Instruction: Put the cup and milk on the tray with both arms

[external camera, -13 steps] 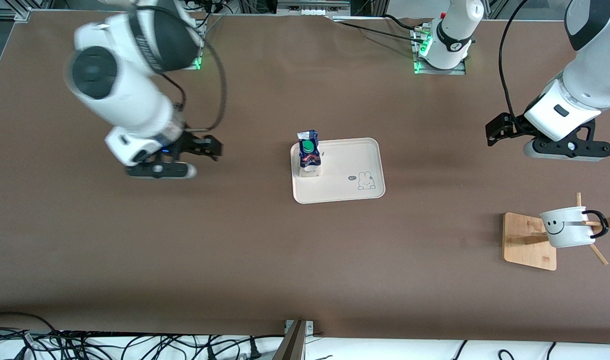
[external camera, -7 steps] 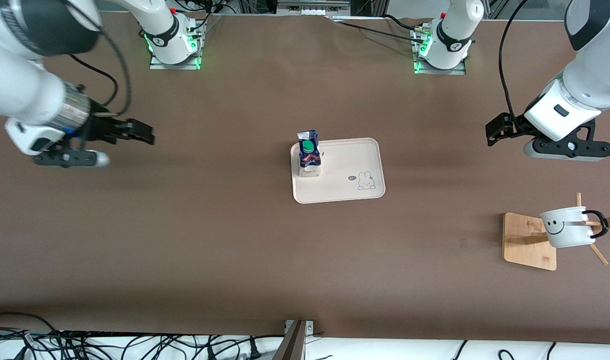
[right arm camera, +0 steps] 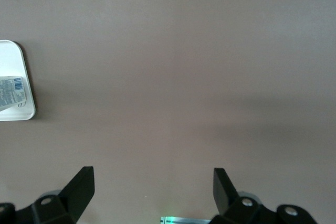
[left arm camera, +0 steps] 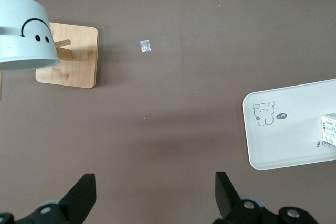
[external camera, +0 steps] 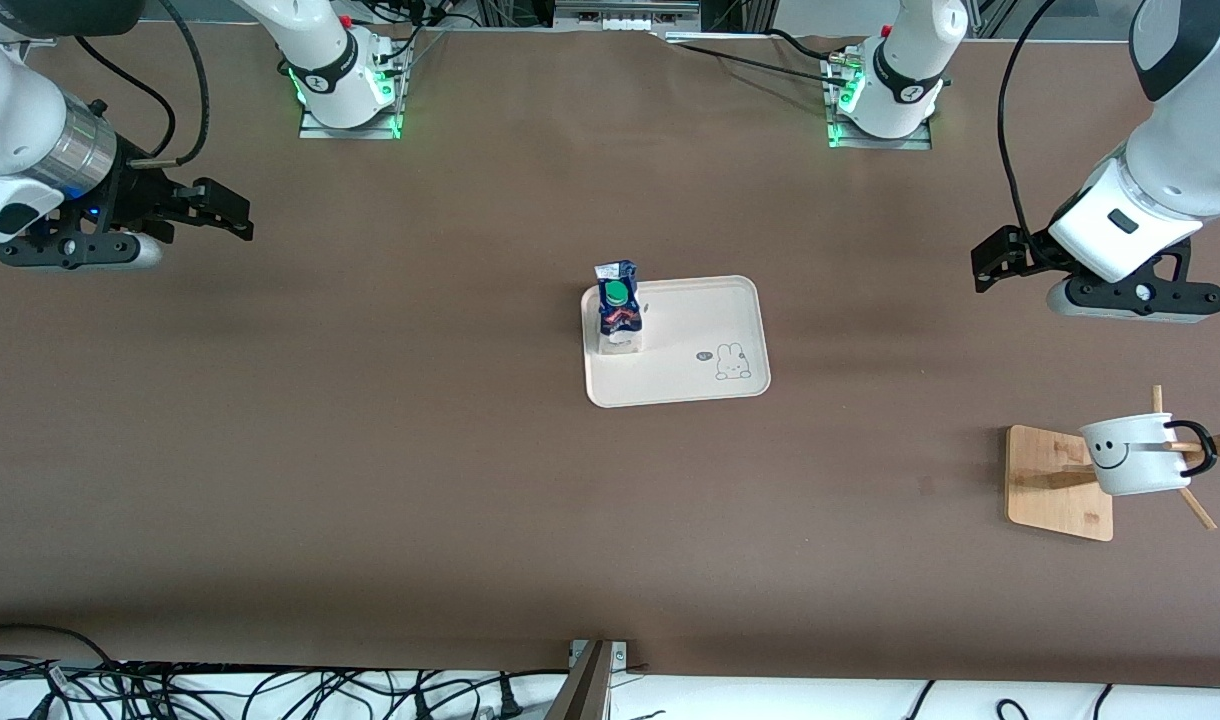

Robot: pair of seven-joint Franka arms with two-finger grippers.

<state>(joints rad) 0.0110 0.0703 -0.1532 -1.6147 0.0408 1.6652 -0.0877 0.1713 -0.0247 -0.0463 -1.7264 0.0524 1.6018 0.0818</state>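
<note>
Front view: we are seeing the milk standing on the tray at center frame, the cup hanging on a wooden rack at lower right. The right gripper, upper left, and the left gripper, upper right, are hovering wide open over bare table.

Left wrist view: we are seeing the fingers spread wide, cup upper left, tray at the right edge.

Right wrist view: the fingers are standing wide, empty; the tray is showing at the left edge.

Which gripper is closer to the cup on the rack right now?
Left. The left gripper hangs open over bare table at the cup's end. The right gripper, also open, is over the table's other end, past the tray and milk.
</note>
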